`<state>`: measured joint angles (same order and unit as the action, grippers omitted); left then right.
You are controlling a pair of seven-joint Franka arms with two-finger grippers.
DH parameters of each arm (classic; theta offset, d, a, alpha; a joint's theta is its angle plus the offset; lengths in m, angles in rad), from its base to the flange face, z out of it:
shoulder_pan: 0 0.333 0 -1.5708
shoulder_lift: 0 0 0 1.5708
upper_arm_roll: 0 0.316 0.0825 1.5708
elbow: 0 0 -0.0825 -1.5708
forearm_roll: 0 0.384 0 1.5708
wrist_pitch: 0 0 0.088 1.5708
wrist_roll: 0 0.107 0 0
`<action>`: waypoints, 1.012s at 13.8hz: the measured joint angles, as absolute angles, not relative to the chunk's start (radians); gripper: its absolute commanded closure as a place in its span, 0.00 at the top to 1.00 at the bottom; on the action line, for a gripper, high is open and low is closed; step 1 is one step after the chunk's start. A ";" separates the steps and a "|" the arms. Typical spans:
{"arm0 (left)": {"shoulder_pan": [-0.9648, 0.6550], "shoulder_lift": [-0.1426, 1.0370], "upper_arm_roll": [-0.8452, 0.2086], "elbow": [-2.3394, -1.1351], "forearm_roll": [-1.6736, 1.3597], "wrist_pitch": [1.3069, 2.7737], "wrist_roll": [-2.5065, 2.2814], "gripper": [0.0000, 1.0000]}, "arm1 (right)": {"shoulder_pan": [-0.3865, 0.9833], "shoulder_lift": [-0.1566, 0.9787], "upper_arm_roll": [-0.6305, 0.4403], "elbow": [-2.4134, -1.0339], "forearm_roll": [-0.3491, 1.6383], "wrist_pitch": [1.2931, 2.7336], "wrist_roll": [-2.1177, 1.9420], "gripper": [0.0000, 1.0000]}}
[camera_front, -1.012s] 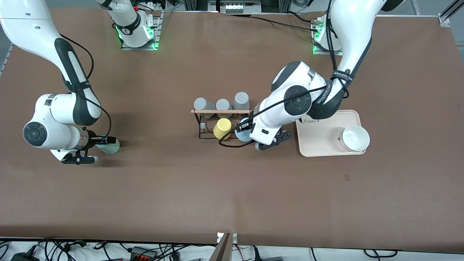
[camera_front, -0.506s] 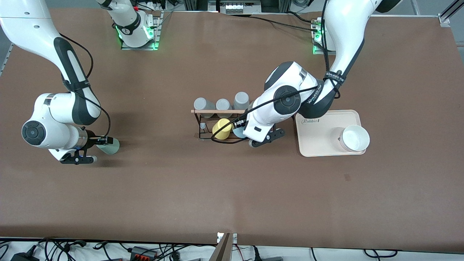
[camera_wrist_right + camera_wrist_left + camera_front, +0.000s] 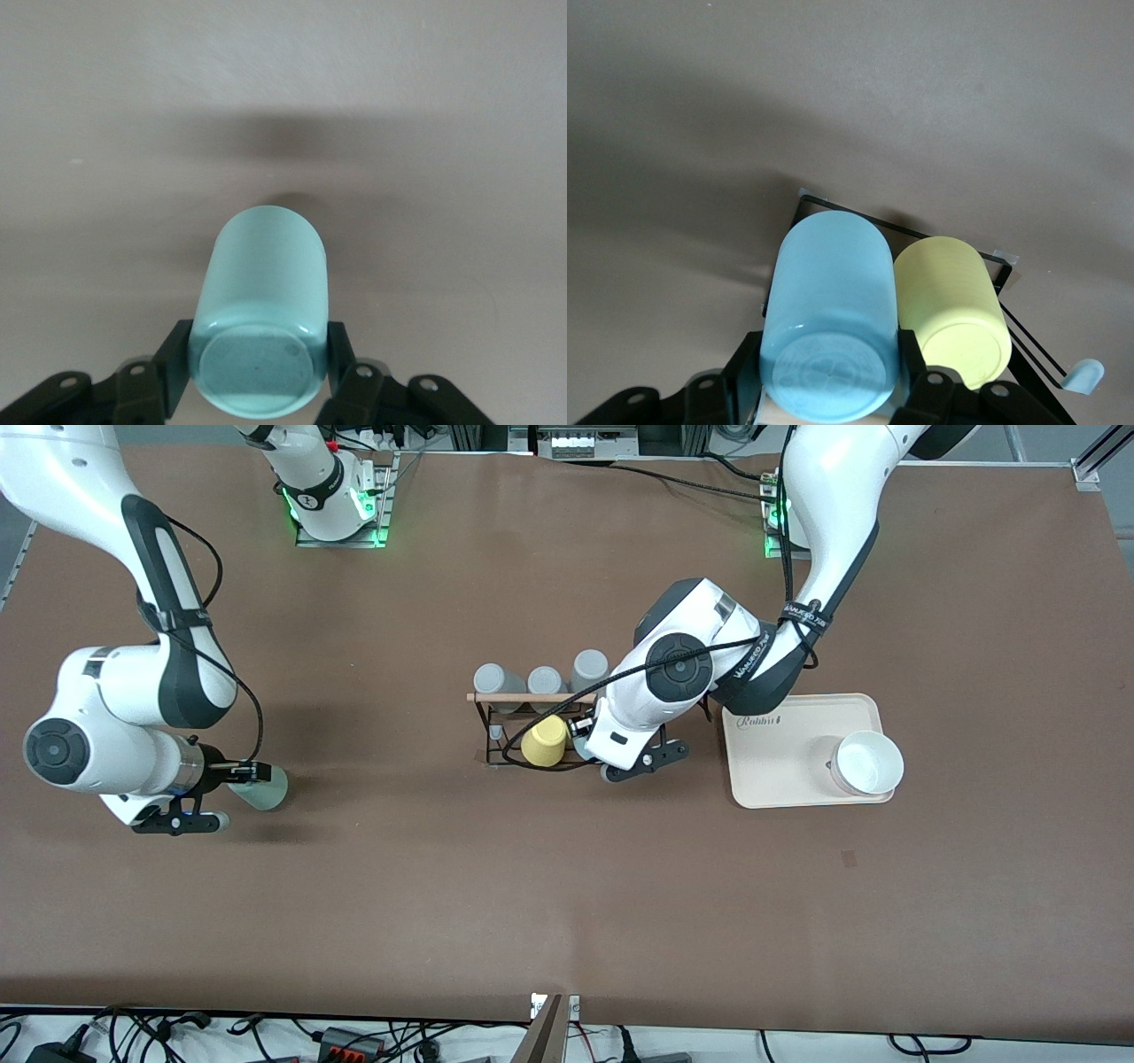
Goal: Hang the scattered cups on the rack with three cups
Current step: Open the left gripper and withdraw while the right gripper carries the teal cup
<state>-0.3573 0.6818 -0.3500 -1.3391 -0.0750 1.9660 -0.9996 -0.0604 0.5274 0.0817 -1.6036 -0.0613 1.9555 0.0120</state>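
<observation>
Blue cup (image 3: 829,323): clamped in your left end effector (image 3: 824,372) over the rack (image 3: 505,731), beside the yellow cup (image 3: 544,741). Your left wrist view shows this grip; the front view hides the blue cup under the arm.
Mint cup (image 3: 266,786): held in your right end effector (image 3: 241,773), over bare desk (image 3: 567,903) toward the right arm's end.
Three grey cups (image 3: 539,680) hang along the rack's rod.
Tray (image 3: 780,766): holds a white bowl (image 3: 868,763).

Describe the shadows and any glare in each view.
Front view: soft dark shadows on the table beside both arms, green glow at the bases. Left wrist view: broad shadow above the blue cup, no glare. Right wrist view: dark band above the mint cup.
</observation>
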 measured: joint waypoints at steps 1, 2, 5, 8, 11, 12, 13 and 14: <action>-0.359 0.683 -0.350 -1.340 -0.070 1.966 -1.000 0.08 | -0.045 0.523 0.083 -1.566 -0.061 1.913 0.013 0.39; -0.360 0.686 -0.350 -1.340 -0.061 1.966 -1.000 0.30 | -0.028 0.519 0.084 -1.534 -0.060 1.875 0.015 0.39; -0.360 0.694 -0.347 -1.340 -0.057 1.969 -1.000 1.00 | 0.039 0.516 0.088 -1.455 -0.059 1.791 0.019 0.39; -0.321 0.681 -0.340 -1.322 -0.054 1.966 -0.997 1.00 | 0.116 0.516 0.092 -1.395 -0.042 1.748 0.043 0.39; -0.213 0.611 -0.341 -1.300 -0.053 1.827 -0.957 1.00 | 0.169 0.516 0.093 -1.355 0.050 1.733 0.143 0.39; -0.168 0.574 -0.341 -1.295 -0.053 1.763 -0.924 1.00 | 0.188 0.516 0.093 -1.348 0.065 1.732 0.186 0.39; -0.123 0.535 -0.341 -1.291 -0.053 1.697 -0.871 1.00 | 0.212 0.516 0.094 -1.340 0.072 1.731 0.234 0.39; -0.077 0.493 -0.341 -1.289 -0.052 1.632 -0.794 1.00 | 0.243 0.516 0.095 -1.330 0.074 1.731 0.285 0.39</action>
<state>-0.0770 0.4927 -0.3405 -1.2888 -0.0521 1.6322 -0.7936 0.2433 0.5161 0.0951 -1.3297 0.0741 1.7313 0.2853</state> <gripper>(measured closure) 0.000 0.357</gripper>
